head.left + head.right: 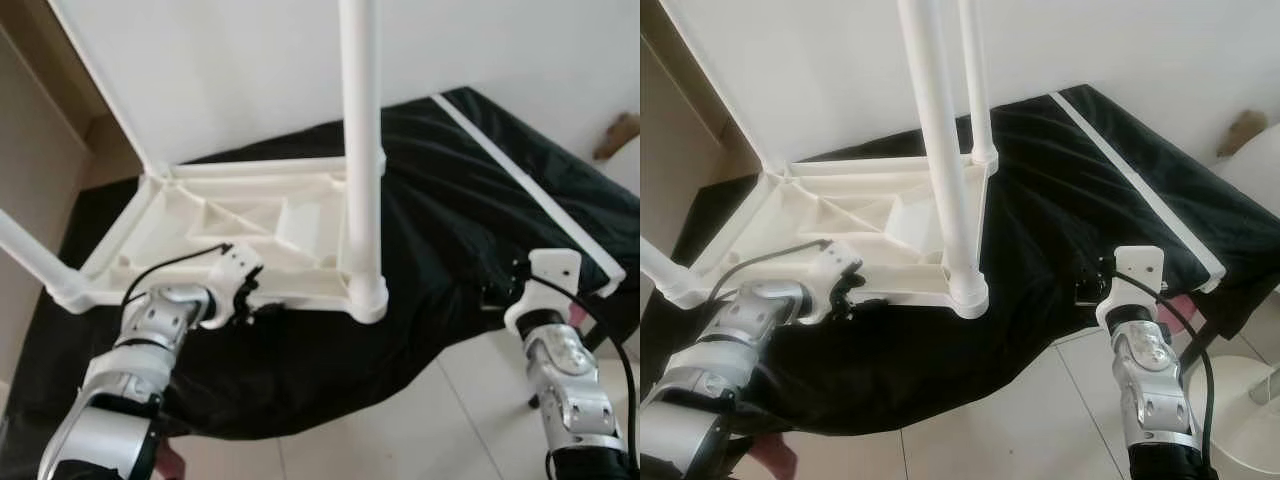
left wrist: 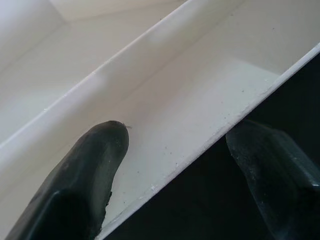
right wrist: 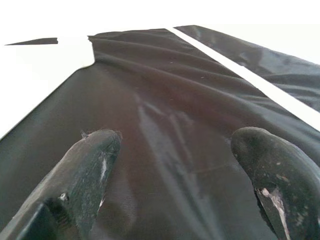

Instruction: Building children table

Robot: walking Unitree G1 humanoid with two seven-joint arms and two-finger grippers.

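Note:
A white plastic children's table [image 1: 190, 215] lies upside down on a surface draped in black cloth [image 1: 450, 210]. One white leg [image 1: 362, 150] stands upright in the near corner socket, a second leg [image 1: 975, 80] rises behind it, and a third [image 1: 30, 258] juts out at the left corner. My left gripper [image 1: 255, 300] is at the table's near rim, open. In the left wrist view its fingers [image 2: 95, 170] straddle the thin white rim [image 2: 200, 150], one inside and one over the cloth. My right gripper [image 1: 1087, 287] hovers open over the cloth's near right edge, holding nothing.
A white strip [image 1: 510, 170] runs diagonally across the cloth on the right. The white wall [image 1: 220, 70] stands close behind the table. Pale tiled floor [image 1: 400, 430] lies below the cloth's edge, with a white round object [image 1: 1240, 400] at the far right.

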